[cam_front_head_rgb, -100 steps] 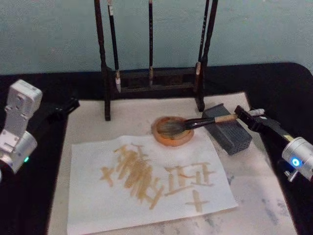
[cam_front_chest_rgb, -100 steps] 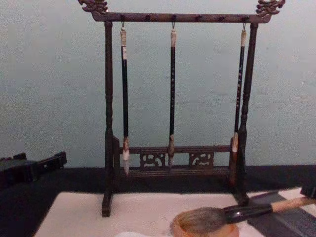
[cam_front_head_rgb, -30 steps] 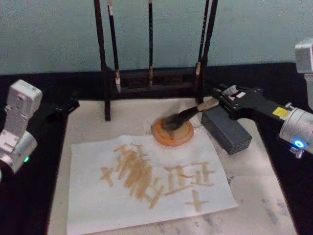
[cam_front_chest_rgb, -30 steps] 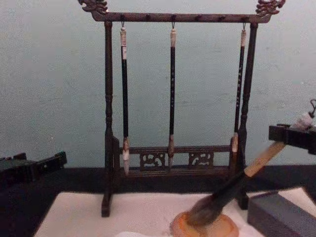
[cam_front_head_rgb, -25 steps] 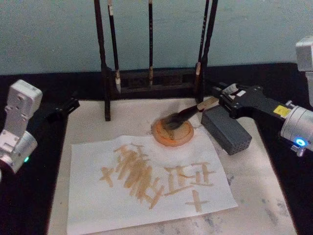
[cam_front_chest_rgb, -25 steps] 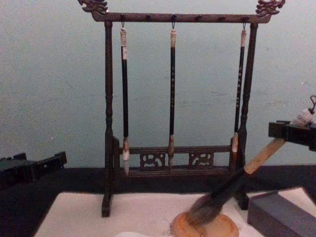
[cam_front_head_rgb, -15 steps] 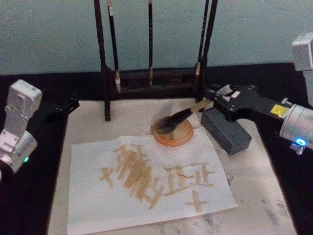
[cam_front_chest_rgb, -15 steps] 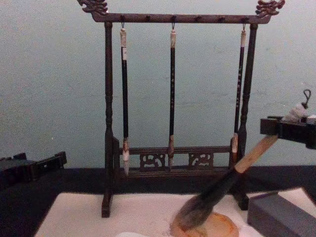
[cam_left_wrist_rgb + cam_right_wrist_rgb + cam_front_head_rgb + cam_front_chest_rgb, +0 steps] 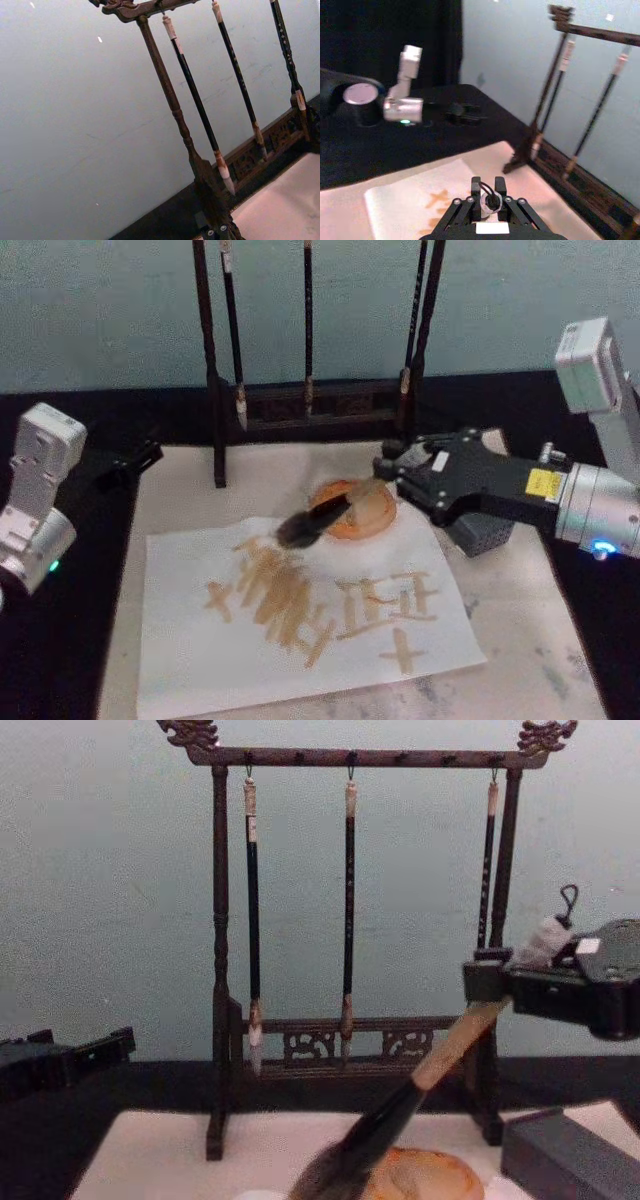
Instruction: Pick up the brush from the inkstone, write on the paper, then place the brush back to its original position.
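Observation:
My right gripper [image 9: 388, 472] is shut on the pale handle of the brush [image 9: 318, 520]. The brush slants down and to the left, and its bushy head hangs over the far edge of the paper [image 9: 300, 640], just left of the inkstone [image 9: 365, 510]. Whether the bristles touch the sheet I cannot tell. From the chest, the brush [image 9: 385, 1125] runs down from the right gripper [image 9: 487, 985] past the orange inkstone [image 9: 425, 1175]. The right wrist view has the gripper [image 9: 487, 186] closed around the handle's corded end. Tan strokes cover the paper. The left gripper [image 9: 135, 458] is parked at the far left.
A dark wooden stand [image 9: 310, 405] with three slim hanging brushes [image 9: 349, 910] rises behind the inkstone. A grey rectangular block [image 9: 482, 532] sits right of the inkstone, partly under my right arm. A pale mat [image 9: 520, 640] underlies the paper, with black cloth around it.
The right gripper has swung left and forward with the brush. The brush head has left the inkstone and now sits over the paper's far edge. The left arm has not moved.

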`<move>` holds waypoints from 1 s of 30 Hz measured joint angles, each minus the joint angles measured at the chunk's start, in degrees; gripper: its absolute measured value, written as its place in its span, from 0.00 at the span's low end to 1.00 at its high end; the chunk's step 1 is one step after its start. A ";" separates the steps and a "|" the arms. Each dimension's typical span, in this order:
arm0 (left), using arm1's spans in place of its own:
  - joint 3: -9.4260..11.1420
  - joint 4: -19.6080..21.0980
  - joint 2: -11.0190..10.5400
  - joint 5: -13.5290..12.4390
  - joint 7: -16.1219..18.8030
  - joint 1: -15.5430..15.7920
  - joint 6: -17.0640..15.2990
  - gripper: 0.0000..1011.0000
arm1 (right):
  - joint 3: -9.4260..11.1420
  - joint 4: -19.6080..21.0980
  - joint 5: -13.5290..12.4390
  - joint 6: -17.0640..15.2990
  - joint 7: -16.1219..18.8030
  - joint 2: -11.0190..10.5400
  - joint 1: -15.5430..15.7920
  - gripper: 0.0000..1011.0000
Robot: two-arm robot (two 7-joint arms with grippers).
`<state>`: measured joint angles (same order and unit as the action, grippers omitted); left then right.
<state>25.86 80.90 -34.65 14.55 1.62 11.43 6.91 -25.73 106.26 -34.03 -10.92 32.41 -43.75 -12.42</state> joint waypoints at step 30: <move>0.00 0.00 0.00 0.00 0.00 0.00 0.00 0.99 | -7.80 -0.71 5.55 2.20 4.28 1.90 -2.23 0.17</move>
<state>25.86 80.90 -34.65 14.55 1.62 11.43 6.91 -33.52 105.56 -28.48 -8.72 36.69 -41.85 -14.64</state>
